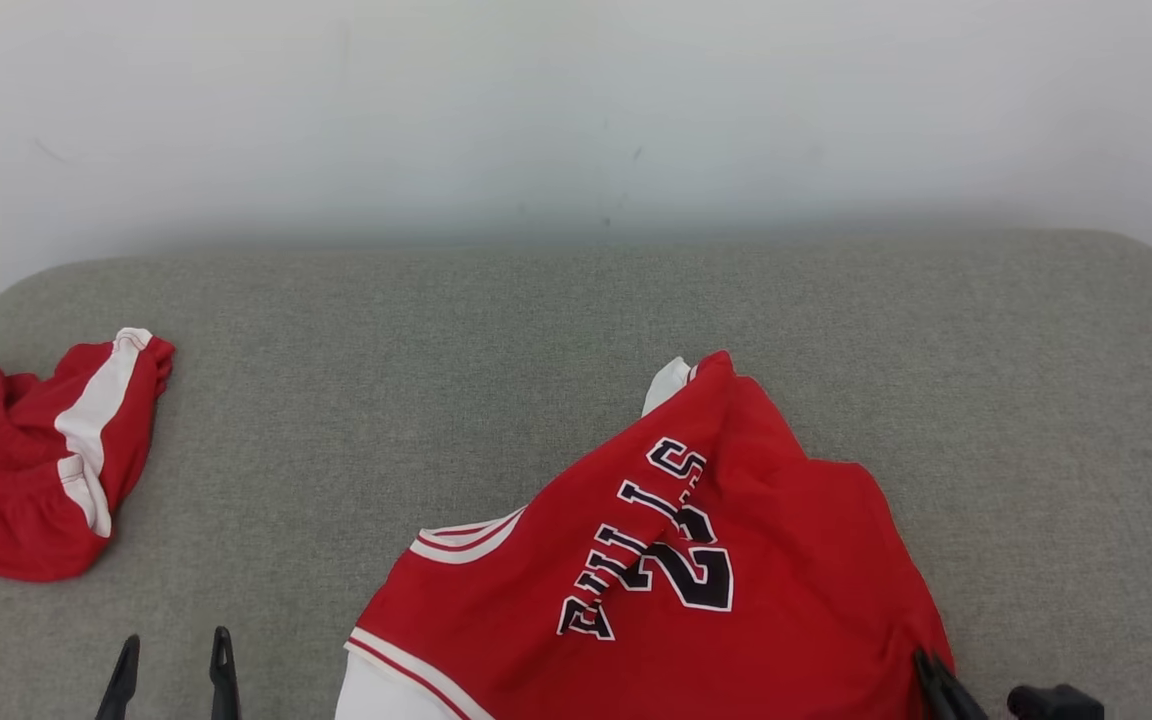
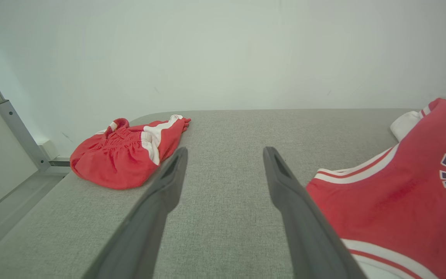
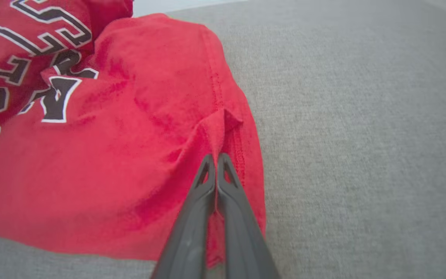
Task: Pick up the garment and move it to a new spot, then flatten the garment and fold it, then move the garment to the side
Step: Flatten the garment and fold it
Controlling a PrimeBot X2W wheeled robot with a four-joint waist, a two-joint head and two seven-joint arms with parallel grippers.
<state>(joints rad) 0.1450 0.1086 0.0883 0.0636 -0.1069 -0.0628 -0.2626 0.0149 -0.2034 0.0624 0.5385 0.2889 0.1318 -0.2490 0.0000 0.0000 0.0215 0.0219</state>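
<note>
right gripper [image 3: 216, 157] pressed together, pinching a fold of the red jersey [image 1: 816, 560] at its hem, near the front right edge of the grey fabric surface [image 1: 436, 330]. left gripper [image 2: 225, 153] spread wide, holding nothing, over bare surface by the front left edge, just beside the jersey. step looks like the flattening: grip on, spreading not yet done. next likely needs a release and more flattening in place. red shorts [image 1: 26, 470] bunched at the left edge. no containers; both garments lie loose on the surface.
</note>
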